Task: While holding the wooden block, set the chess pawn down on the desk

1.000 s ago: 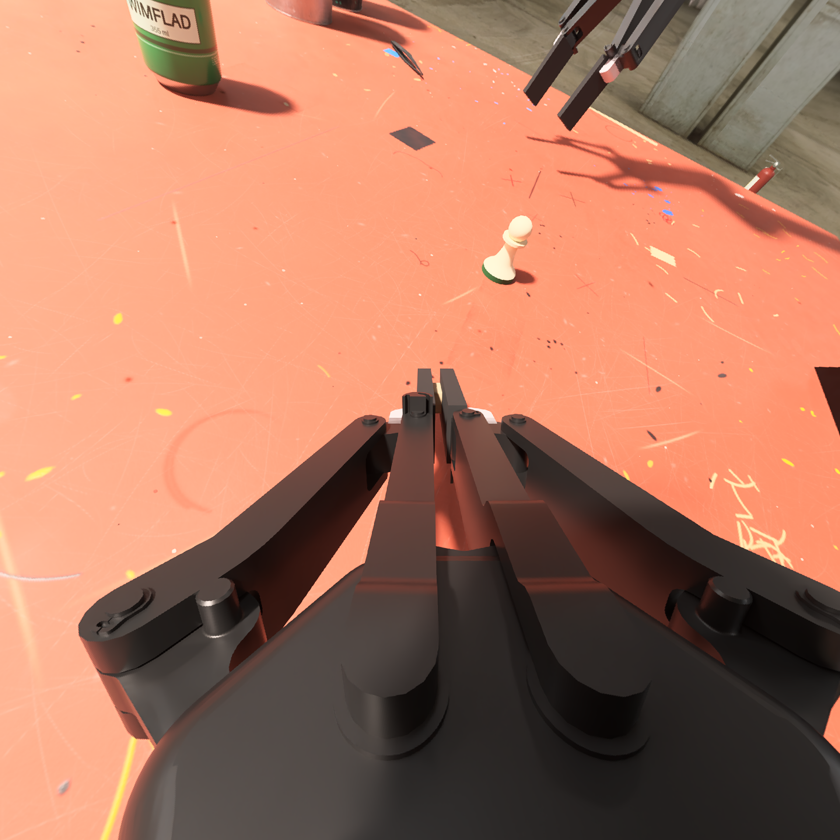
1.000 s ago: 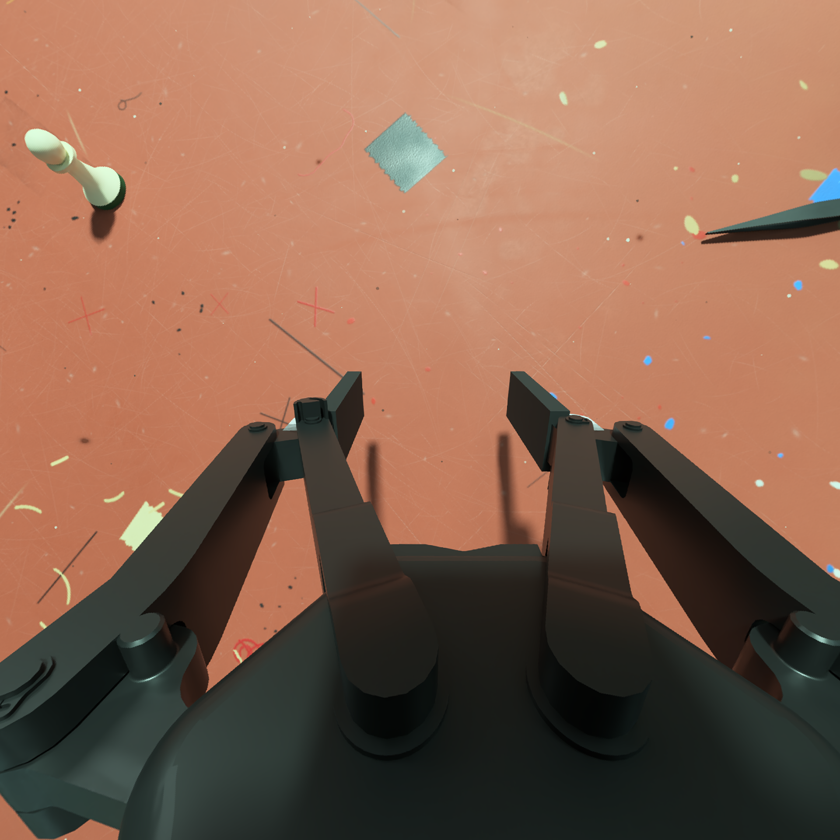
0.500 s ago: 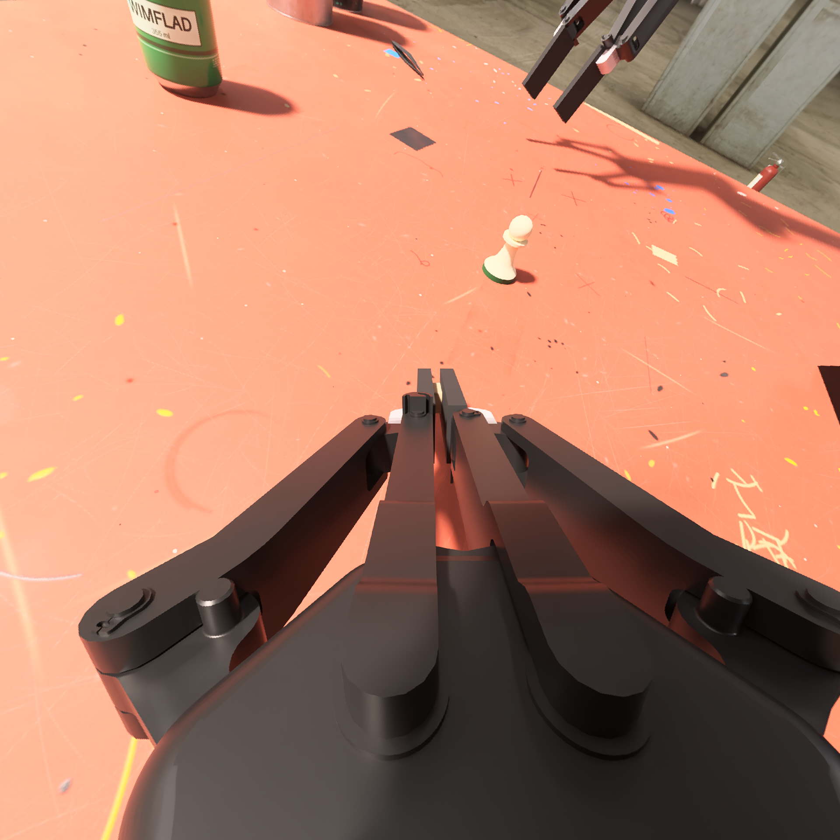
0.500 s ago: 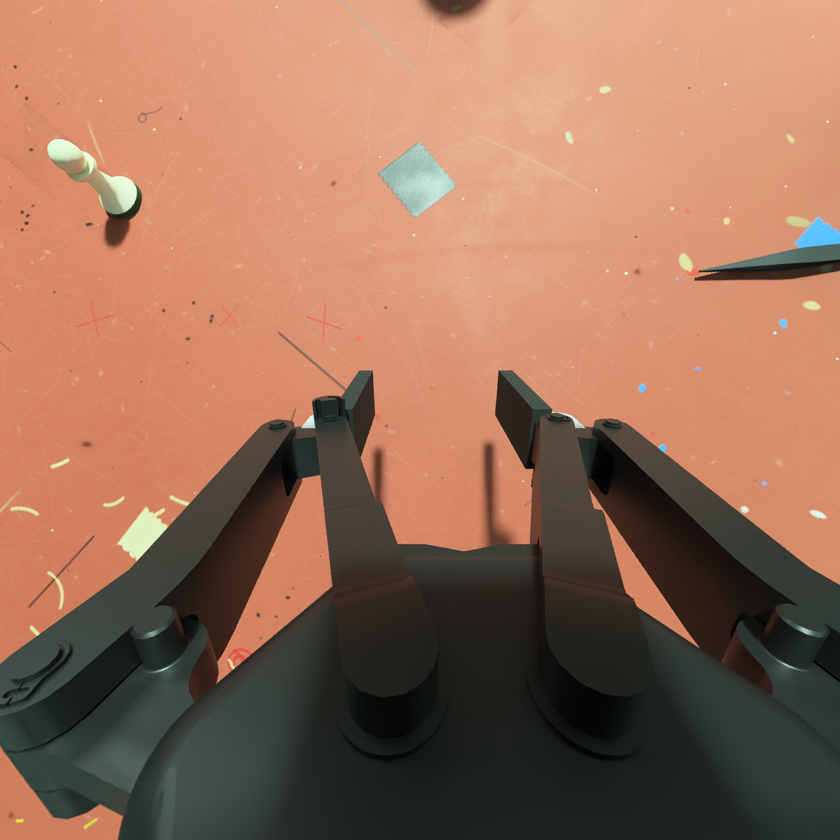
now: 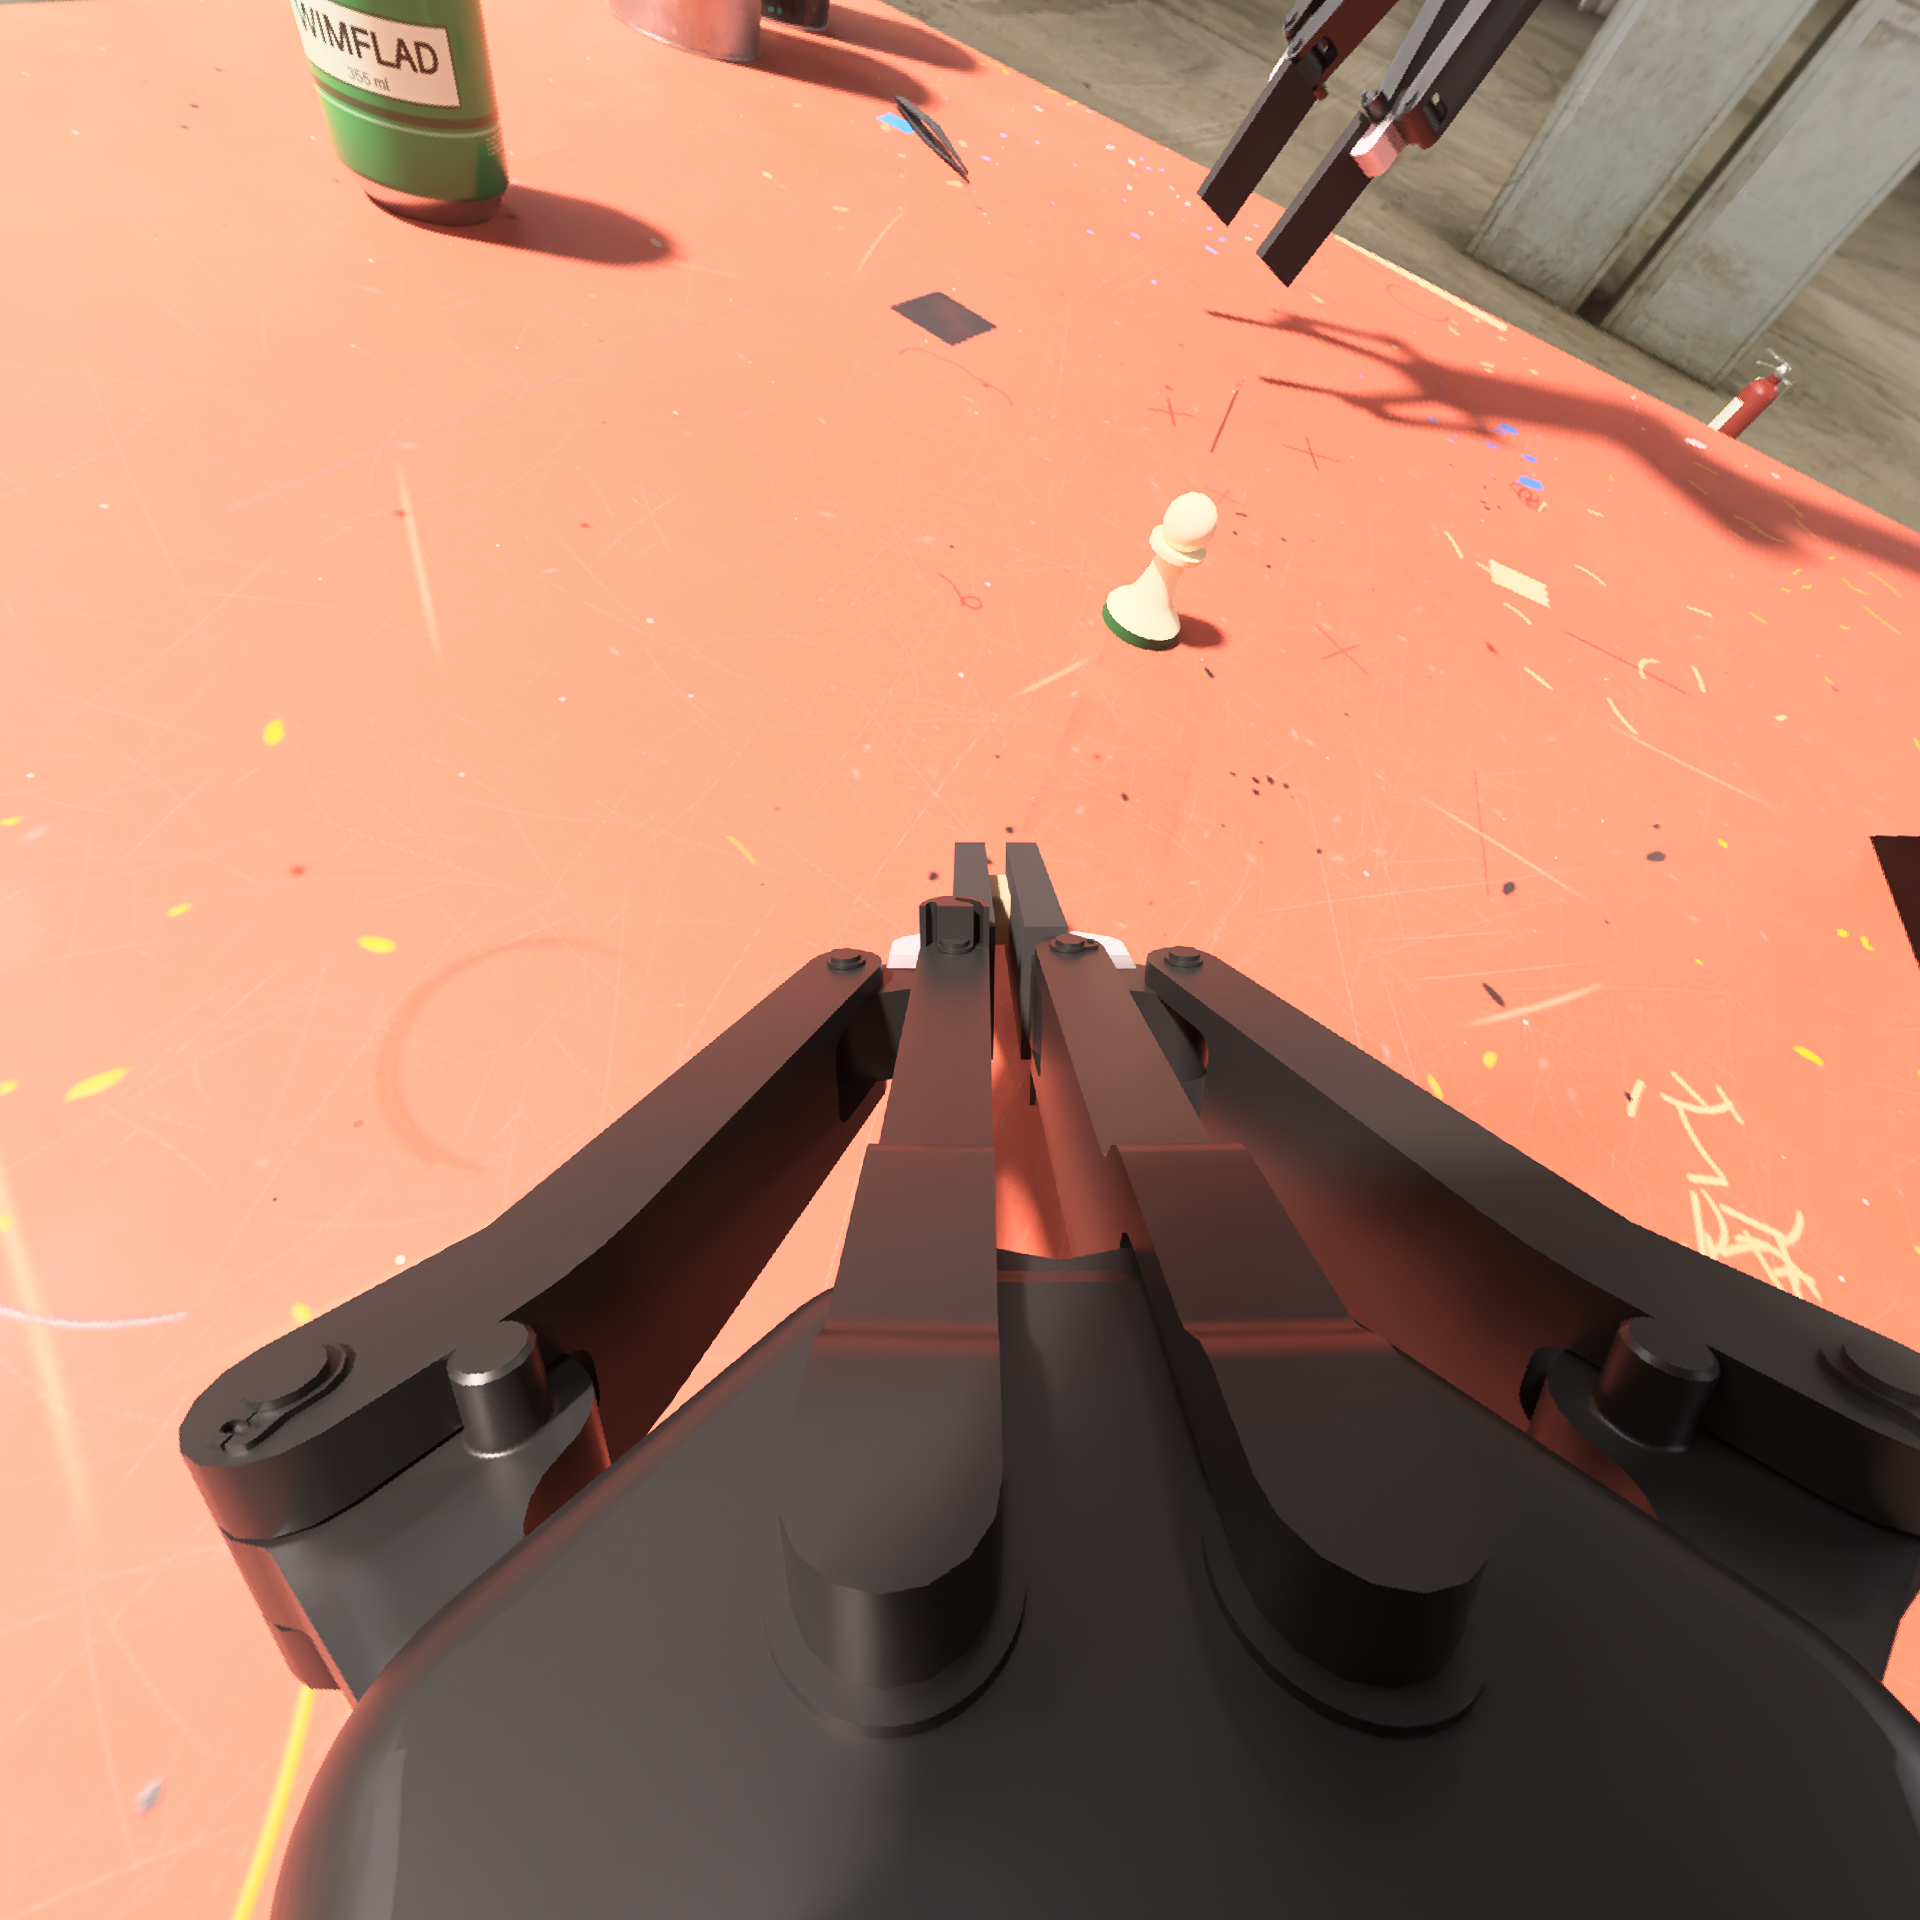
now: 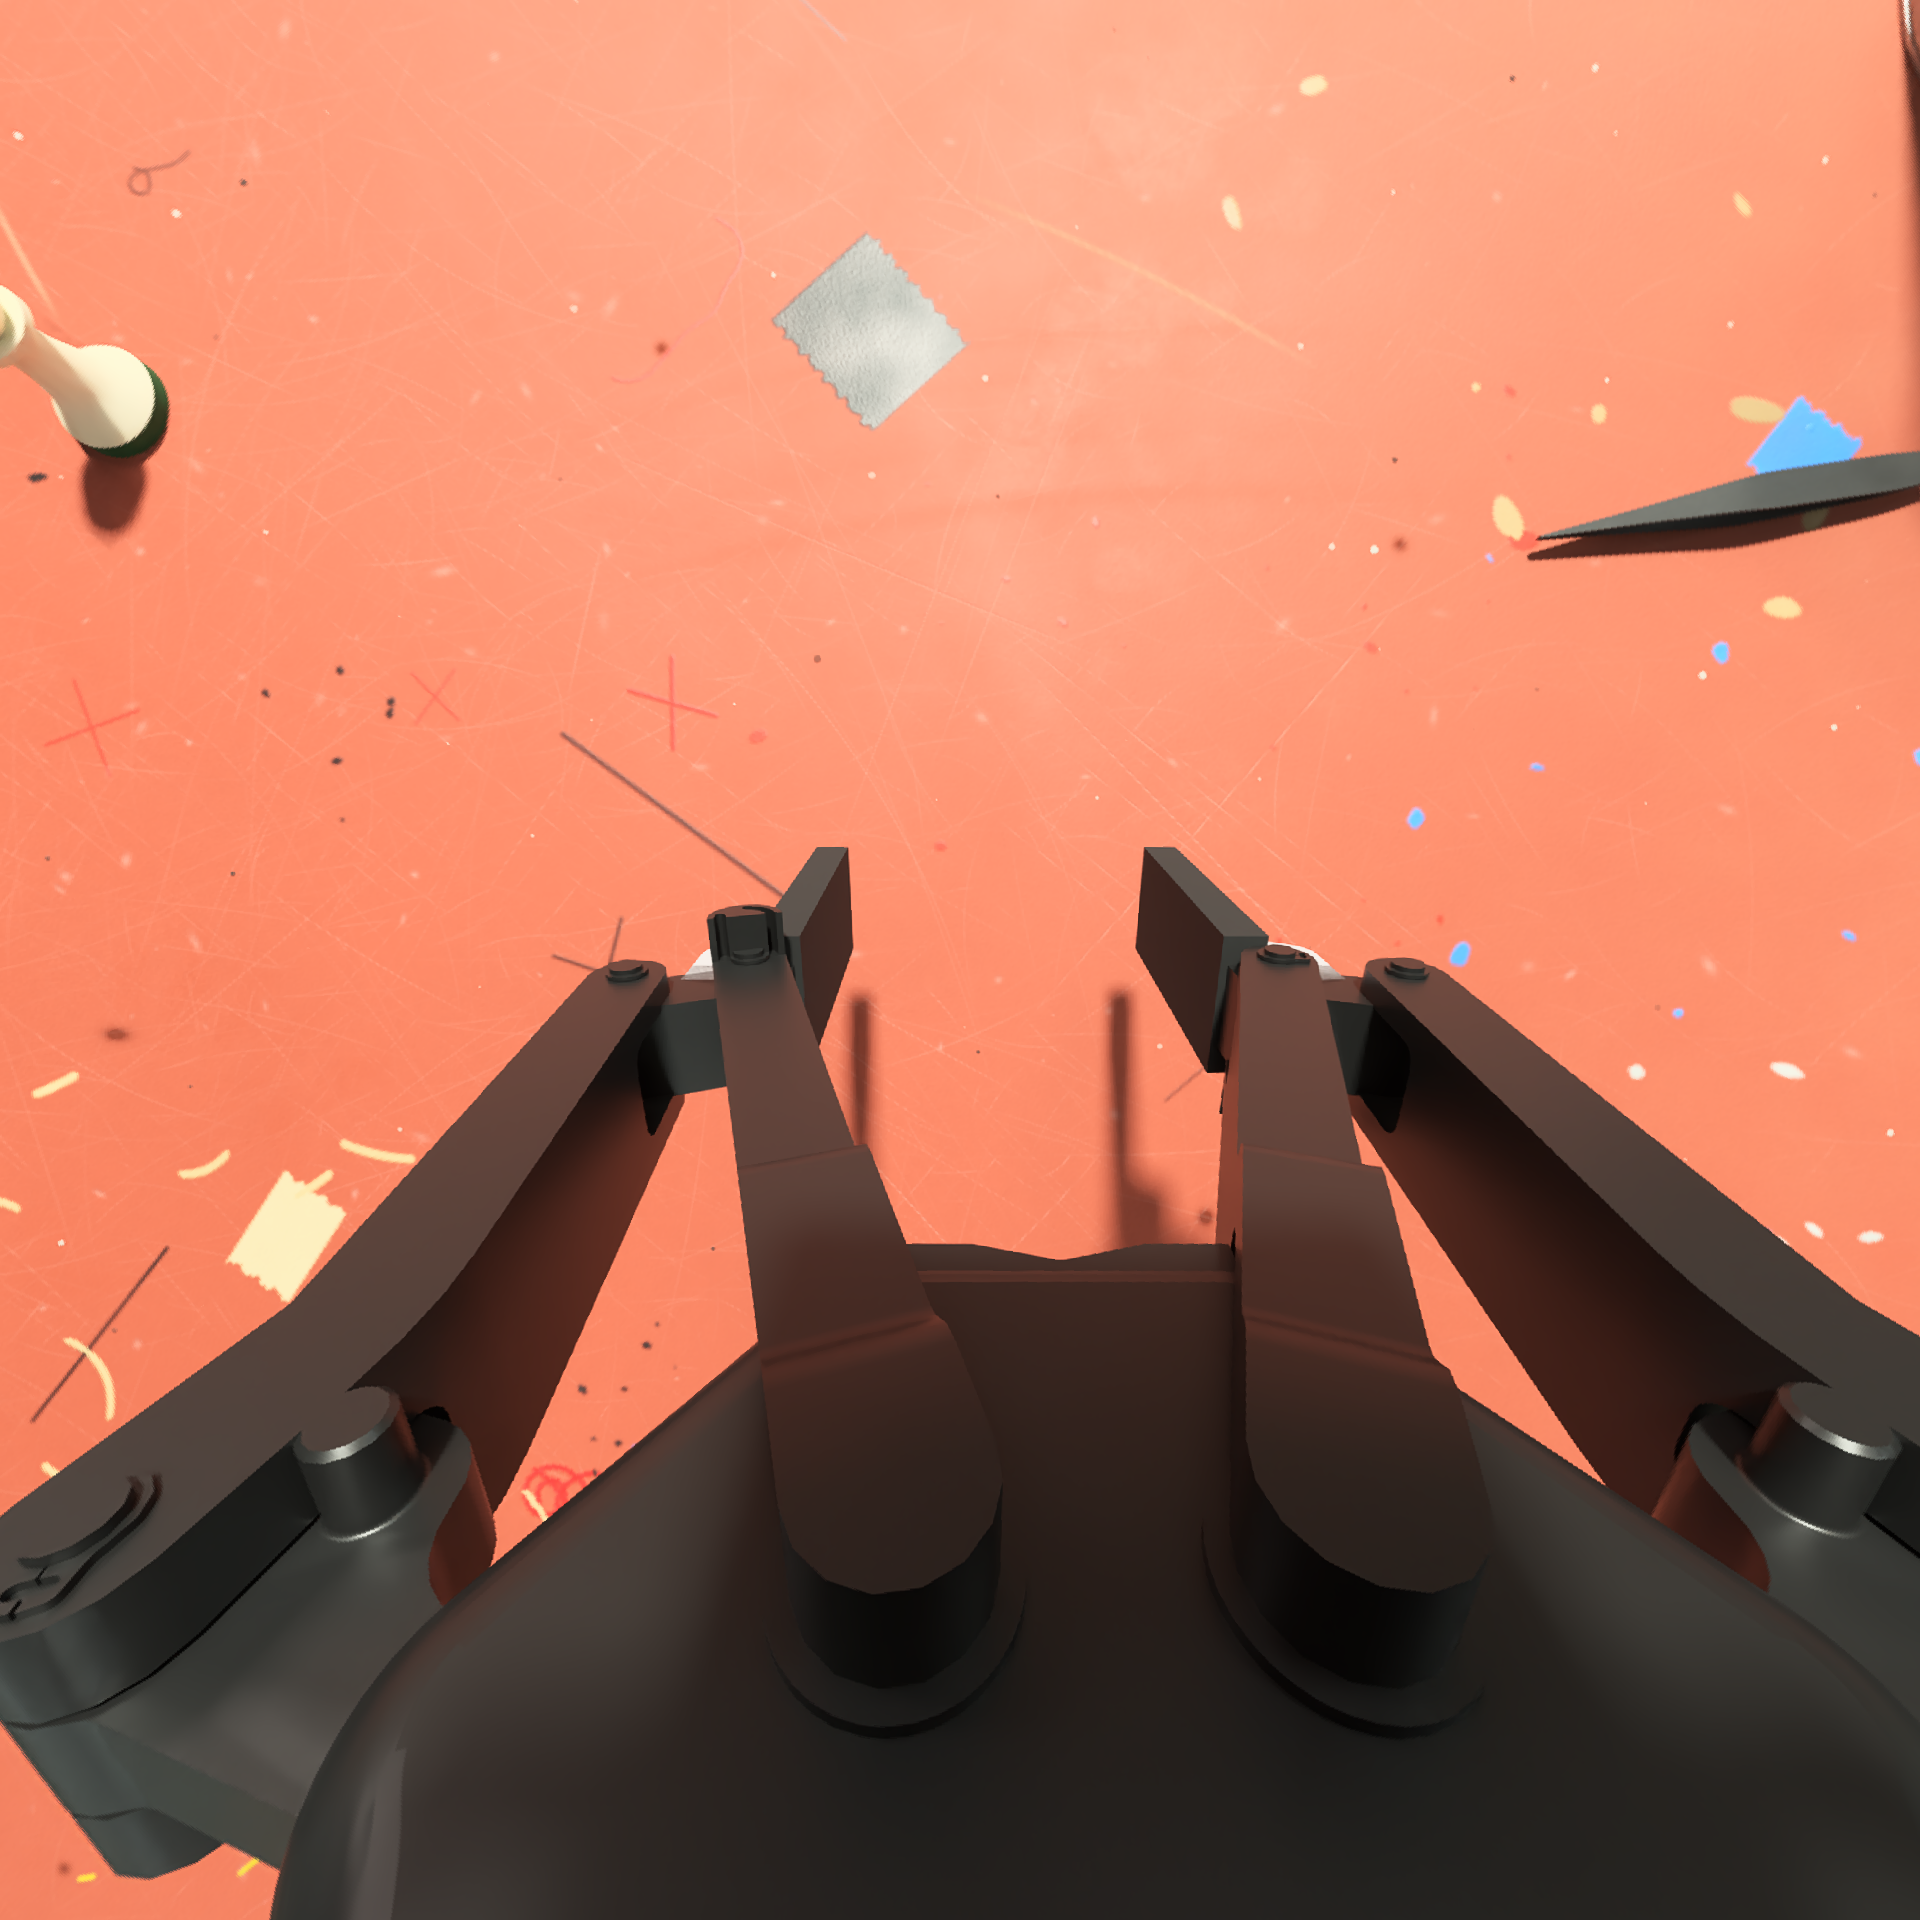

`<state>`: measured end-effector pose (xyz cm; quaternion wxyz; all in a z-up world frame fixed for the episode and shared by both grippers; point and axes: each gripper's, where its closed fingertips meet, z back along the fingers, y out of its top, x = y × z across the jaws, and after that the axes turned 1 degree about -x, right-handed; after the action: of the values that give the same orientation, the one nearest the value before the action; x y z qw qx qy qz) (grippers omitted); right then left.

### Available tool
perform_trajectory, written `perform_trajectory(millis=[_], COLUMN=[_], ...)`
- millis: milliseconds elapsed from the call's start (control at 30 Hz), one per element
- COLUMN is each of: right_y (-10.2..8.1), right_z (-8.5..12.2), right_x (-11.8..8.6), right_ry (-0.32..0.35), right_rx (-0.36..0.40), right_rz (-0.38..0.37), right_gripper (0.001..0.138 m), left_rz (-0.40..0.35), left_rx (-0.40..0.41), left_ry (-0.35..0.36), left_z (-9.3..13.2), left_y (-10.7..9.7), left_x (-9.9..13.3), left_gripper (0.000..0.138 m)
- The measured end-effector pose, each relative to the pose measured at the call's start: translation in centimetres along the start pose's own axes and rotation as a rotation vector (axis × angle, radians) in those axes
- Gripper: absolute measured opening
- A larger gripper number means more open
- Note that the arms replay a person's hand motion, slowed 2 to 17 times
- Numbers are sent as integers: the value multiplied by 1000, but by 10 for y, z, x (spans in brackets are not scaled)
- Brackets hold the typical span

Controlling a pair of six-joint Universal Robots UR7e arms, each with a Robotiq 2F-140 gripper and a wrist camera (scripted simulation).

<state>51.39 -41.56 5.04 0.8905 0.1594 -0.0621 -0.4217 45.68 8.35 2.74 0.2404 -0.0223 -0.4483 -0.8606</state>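
A cream chess pawn [image 5: 1155, 582] with a green base stands upright on the salmon desk [image 5: 623, 623], ahead of my left gripper [image 5: 1000, 862]. It also shows at the left edge of the right wrist view [image 6: 99, 390]. My left gripper is shut on a thin wooden block [image 5: 1002, 896], of which only a tan sliver shows between the fingers. My right gripper [image 6: 995, 883] is open and empty, hovering above the desk to the right of the pawn. It also shows in the left wrist view [image 5: 1262, 223], beyond the pawn.
A green can [image 5: 405, 104] and a copper-coloured object [image 5: 686, 16] stand at the far left. A dark flat patch [image 5: 943, 316] lies on the desk, grey in the right wrist view [image 6: 871, 330]. A thin dark blade-like piece [image 6: 1745, 499] lies right. The desk edge runs along the upper right.
My right gripper has shifted slightly over the desk and its jaws have narrowed a little. The pawn and my left gripper have not moved.
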Motion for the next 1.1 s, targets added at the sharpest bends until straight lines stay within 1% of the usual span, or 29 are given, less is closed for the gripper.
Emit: perform_trajectory(millis=[500, 733, 900, 1100], right_y=[-12, -13, -10, -7], right_z=[-10, -16, -21, -25], right_x=[10, 15, 14, 8], right_ry=[-22, -37, -27, 9], right_rx=[-39, -37, -21, -18], right_rz=[-68, -81, -80, -79], right_gripper=[91, 99, 99, 96], left_rz=[2, 7, 12, 16], left_rx=[0, 1, 2, 3], left_ry=[-2, -8, -14, -18], left_z=[0, 0, 0, 0], left_y=[0, 0, 0, 0], left_x=[0, 0, 0, 0], left_gripper=[5, 5, 5, 5])
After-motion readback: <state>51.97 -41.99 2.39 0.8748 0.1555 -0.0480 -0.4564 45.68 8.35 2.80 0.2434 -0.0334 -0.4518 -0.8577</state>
